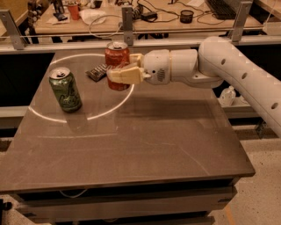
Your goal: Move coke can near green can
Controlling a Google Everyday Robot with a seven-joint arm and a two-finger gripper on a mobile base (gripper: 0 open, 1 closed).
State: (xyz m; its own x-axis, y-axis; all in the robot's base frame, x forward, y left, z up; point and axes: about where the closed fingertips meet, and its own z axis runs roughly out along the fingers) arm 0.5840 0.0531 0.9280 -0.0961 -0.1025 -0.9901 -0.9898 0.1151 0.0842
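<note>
The coke can (116, 55), red with a silver top, is held upright above the table by my gripper (119, 73). The gripper's pale fingers (125, 75) are shut around the can's middle. The white arm reaches in from the right. The green can (65, 89), green with pale swirls and a silver top, stands upright on the left part of the brown table (145, 140). The coke can hangs to the right of the green can and a little behind it, about a can's width or two apart.
A dark flat snack packet (97, 72) lies on the table behind the coke can. A bright ring of light (88, 117) crosses the table's left half. A cluttered desk (145, 13) stands behind a metal rail (131, 41). A white bottle (227, 96) sits off the table's right edge.
</note>
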